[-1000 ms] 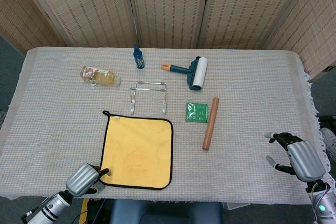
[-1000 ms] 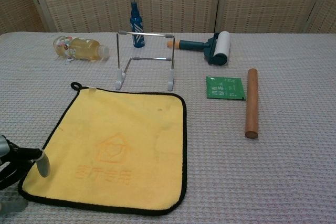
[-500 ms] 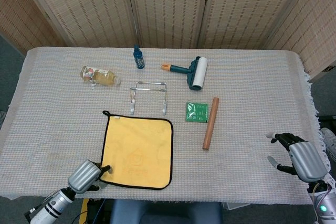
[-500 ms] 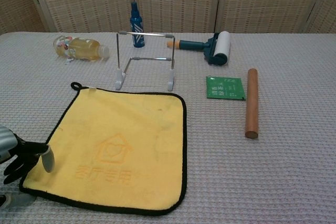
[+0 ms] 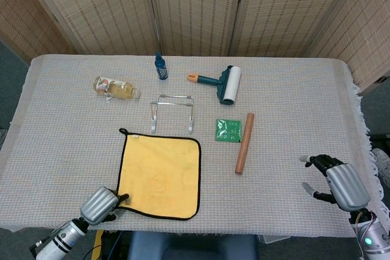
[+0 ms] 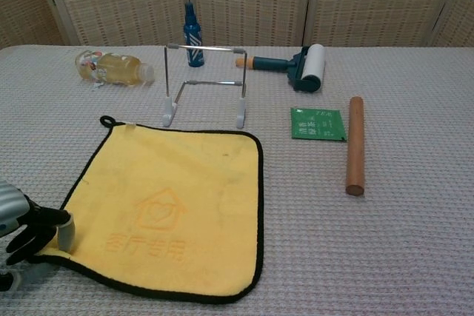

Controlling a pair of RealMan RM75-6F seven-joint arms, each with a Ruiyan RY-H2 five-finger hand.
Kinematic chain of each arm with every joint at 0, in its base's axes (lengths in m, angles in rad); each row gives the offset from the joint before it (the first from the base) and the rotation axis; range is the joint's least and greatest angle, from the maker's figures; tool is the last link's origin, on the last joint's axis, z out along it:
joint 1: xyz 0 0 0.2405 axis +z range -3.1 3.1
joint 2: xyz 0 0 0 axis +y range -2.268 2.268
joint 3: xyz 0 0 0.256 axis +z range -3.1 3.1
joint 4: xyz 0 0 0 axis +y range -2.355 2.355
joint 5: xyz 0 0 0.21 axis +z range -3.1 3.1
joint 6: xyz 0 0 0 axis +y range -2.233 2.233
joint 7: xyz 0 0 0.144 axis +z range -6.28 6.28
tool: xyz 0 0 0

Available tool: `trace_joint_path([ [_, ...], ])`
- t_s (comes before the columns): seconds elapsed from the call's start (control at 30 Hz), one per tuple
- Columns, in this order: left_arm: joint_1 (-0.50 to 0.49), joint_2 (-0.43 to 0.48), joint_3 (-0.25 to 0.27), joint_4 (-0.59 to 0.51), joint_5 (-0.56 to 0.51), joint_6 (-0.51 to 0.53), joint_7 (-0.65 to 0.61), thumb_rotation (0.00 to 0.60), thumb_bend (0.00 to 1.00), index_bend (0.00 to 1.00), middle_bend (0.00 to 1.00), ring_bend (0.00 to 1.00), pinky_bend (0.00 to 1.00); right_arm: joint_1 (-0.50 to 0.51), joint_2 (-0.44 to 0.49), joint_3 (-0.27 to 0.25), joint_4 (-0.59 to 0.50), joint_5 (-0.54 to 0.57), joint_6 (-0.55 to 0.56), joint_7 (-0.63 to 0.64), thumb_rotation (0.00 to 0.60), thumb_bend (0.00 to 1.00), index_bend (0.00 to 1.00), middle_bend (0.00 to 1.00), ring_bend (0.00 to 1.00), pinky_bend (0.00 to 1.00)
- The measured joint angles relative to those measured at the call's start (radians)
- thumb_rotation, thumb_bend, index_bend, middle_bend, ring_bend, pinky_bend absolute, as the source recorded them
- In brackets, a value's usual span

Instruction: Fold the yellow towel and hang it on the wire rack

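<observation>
At the near edge of the counter [image 5: 61,132], the left hand [image 5: 101,204] pinched the near-left corner of the yellow towel [image 5: 160,176], fingertips [image 6: 64,229] pressed onto the black-trimmed edge, which was lifted slightly there. The rest of the towel lay flat, an embossed house emblem and a line of characters, too faint to read, showing on its face, and a small black loop at its far-left corner. At the near right, well apart from the towel, the right hand [image 5: 337,179] hovered with its fingers spread, holding nothing. Beyond the towel's far edge stood the wire rack [image 5: 172,111], upright and just clear of the cloth. To its right lay a green packet [image 5: 228,130] with small print I could not read, and beside that a wooden rolling pin [image 5: 244,142]. Farther back rested a lint roller [image 5: 222,83], a small blue bottle [image 5: 160,66] standing upright, and a plastic drink bottle [image 5: 116,87] on its side, its label illegible.
</observation>
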Motion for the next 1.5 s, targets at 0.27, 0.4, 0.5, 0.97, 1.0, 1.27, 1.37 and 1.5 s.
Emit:
trace_joint_path([
  [0.27, -0.006, 0.013, 0.007, -0.021, -0.006, -0.011, 0.016, 0.600, 0.52, 0.54, 0.87, 0.78, 0.88, 0.043, -0.027, -0.009, -0.022, -0.051, -0.045, -0.010, 0.600, 0.27, 0.30, 0.43, 0.38, 0.45],
  [0.4, -0.004, 0.019, 0.004, -0.031, -0.013, 0.000, 0.016, 0.600, 0.52, 0.55, 0.87, 0.78, 0.88, 0.078, -0.053, -0.014, -0.036, -0.087, -0.086, -0.018, 0.600, 0.32, 0.30, 0.46, 0.45, 0.52],
  [0.5, -0.002, 0.021, 0.005, -0.037, -0.013, 0.005, 0.021, 0.600, 0.52, 0.55, 0.87, 0.78, 0.89, 0.114, -0.084, -0.021, -0.048, -0.121, -0.130, -0.024, 0.600, 0.33, 0.30, 0.52, 0.56, 0.66],
  [0.97, 0.006, 0.017, 0.011, -0.049, -0.017, 0.015, 0.026, 0.600, 0.52, 0.55, 0.87, 0.78, 0.89, 0.316, -0.348, -0.022, -0.038, -0.191, -0.405, -0.136, 0.600, 0.18, 0.38, 0.87, 0.96, 1.00],
  [1.0, 0.006, 0.017, 0.011, -0.049, -0.017, 0.016, 0.026, 0.600, 0.51, 0.55, 0.87, 0.78, 0.89, 0.325, -0.368, -0.021, -0.030, -0.189, -0.418, -0.145, 0.600, 0.18, 0.40, 0.88, 0.96, 1.00],
  [1.27, 0.008, 0.016, 0.013, -0.051, -0.020, 0.015, 0.028, 0.600, 0.51, 0.55, 0.87, 0.78, 0.89, 0.396, -0.507, -0.013, 0.062, -0.130, -0.513, -0.198, 0.600, 0.18, 0.43, 0.89, 0.97, 1.00],
  [1.37, 0.008, 0.017, 0.013, -0.054, -0.020, 0.015, 0.030, 0.600, 0.51, 0.54, 0.87, 0.78, 0.89, 0.414, -0.539, -0.013, 0.083, -0.112, -0.537, -0.216, 0.600, 0.19, 0.43, 0.89, 0.97, 1.00],
  [1.5, 0.008, 0.022, 0.015, -0.058, -0.018, 0.016, 0.031, 0.600, 0.51, 0.54, 0.87, 0.78, 0.89, 0.433, -0.578, -0.015, 0.113, -0.088, -0.563, -0.237, 0.600, 0.21, 0.44, 0.89, 0.97, 1.00],
])
